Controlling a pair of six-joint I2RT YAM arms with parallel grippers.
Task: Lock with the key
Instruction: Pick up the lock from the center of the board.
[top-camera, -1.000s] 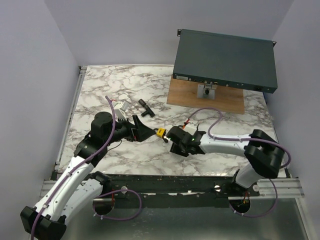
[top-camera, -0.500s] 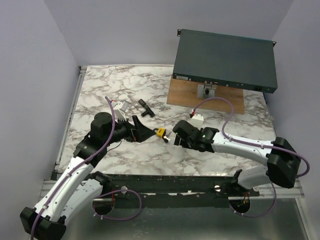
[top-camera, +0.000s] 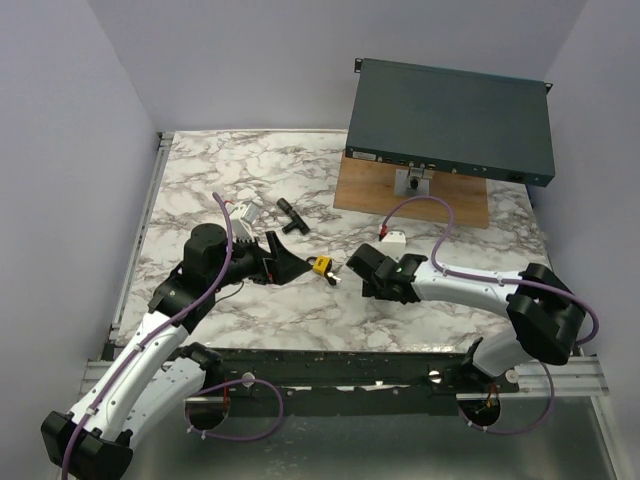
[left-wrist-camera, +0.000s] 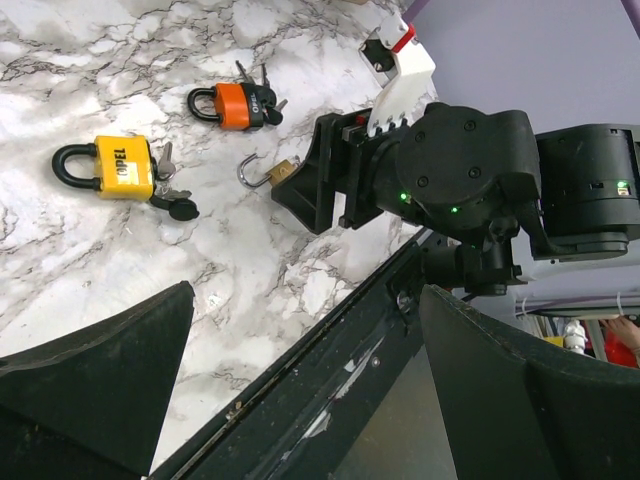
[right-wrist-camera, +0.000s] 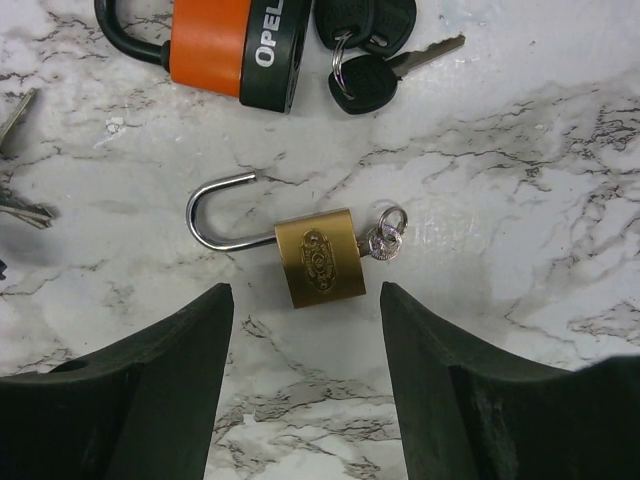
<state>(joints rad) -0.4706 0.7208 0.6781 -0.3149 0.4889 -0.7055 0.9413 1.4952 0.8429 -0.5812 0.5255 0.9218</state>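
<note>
Two black fingers of the right gripper (right-wrist-camera: 305, 297) stand apart, low in the frame, beside the small brass padlock (right-wrist-camera: 318, 262) with its silver key (right-wrist-camera: 385, 241). The left gripper (left-wrist-camera: 308, 298) gapes wide, holding nothing.

Bare marble (right-wrist-camera: 540, 170) on the key side of the brass padlock (right-wrist-camera: 318, 262) and all along its near side; hemmed beyond the shackle by orange padlock (right-wrist-camera: 230, 40) and black-headed keys (right-wrist-camera: 370, 50); toward the left arm, yellow padlock (left-wrist-camera: 120, 165) in the way; rack unit (top-camera: 450, 120) well apart at the back.
</note>
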